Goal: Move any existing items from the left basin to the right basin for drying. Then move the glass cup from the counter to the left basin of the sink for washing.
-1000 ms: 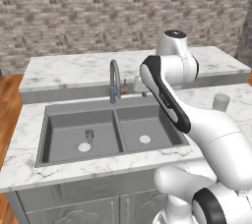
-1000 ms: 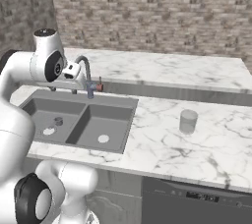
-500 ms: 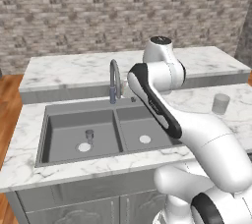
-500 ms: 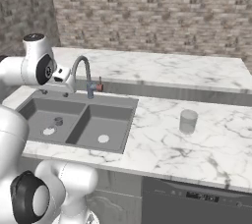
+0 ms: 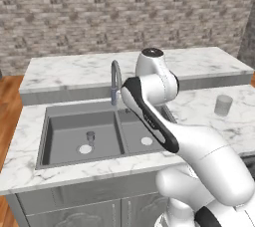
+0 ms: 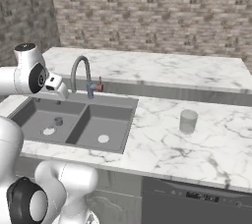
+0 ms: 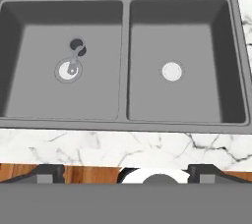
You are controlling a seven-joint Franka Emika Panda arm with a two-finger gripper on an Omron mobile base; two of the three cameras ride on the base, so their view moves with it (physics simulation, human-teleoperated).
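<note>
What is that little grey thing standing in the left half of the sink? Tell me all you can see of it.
The small grey item is a short, dull grey, metallic-looking cylinder with a dark open top, like a tiny cup. It stands upright on the floor of the left basin, just behind the round pale drain, close to it or touching it. From the hand view it sits up and right of that drain. Nothing grips it.

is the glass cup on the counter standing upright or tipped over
Upright. The glass cup stands on its base on the marble counter, right of the sink, rim up.
</note>
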